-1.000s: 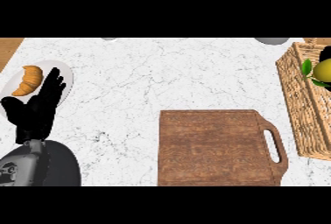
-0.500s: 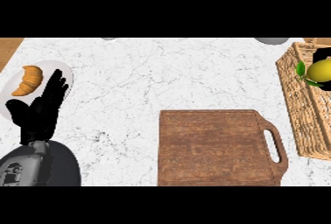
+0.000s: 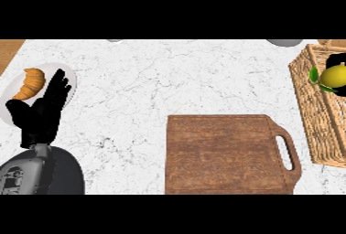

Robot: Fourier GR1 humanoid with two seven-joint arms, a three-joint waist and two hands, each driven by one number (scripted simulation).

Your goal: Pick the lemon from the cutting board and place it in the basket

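Left hand is seen open, fingers straight, resting near the counter's left edge. Right hand is not visible. The lemon lies far rightward, over the basket at the right edge; cutting board bare.

Lemon in basket, right of cutting board; croissant far left.

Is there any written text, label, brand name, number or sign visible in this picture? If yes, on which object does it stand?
None can be read. The cutting board, basket, lemon, croissant and plate carry no writing. The pale marks on the left forearm are too blurred to read.
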